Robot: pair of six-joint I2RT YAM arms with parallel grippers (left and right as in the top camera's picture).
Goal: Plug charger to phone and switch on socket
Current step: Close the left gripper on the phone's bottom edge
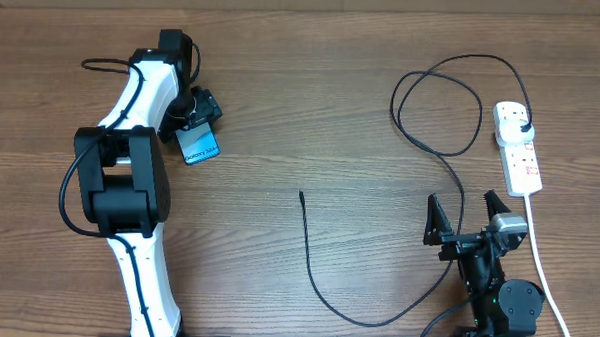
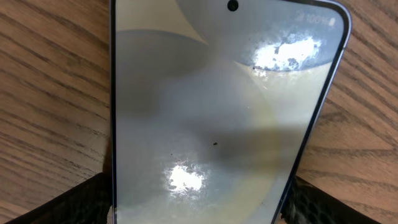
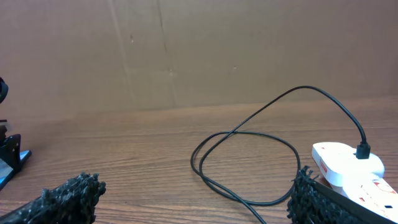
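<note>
The phone (image 1: 201,145) shows a blue screen at the table's left. In the left wrist view it (image 2: 217,93) fills the frame, grey with glare. My left gripper (image 1: 195,125) has a finger beside each long edge of the phone (image 2: 199,202) and is still wide open, closing on it. The black charger cable (image 1: 451,154) loops at the right. Its plug (image 1: 523,127) sits in the white power strip (image 1: 520,161), and its free tip (image 1: 301,196) lies mid-table. My right gripper (image 1: 467,220) is open and empty near the front right, just beside the cable. The cable loop (image 3: 245,155) lies ahead of its fingers (image 3: 193,202).
The power strip's thick white cord (image 1: 542,267) runs toward the front edge, right of my right arm. A brown cardboard wall (image 3: 186,50) stands behind the table. The strip (image 3: 342,163) with the plug (image 3: 362,150) is at the right in the right wrist view.
</note>
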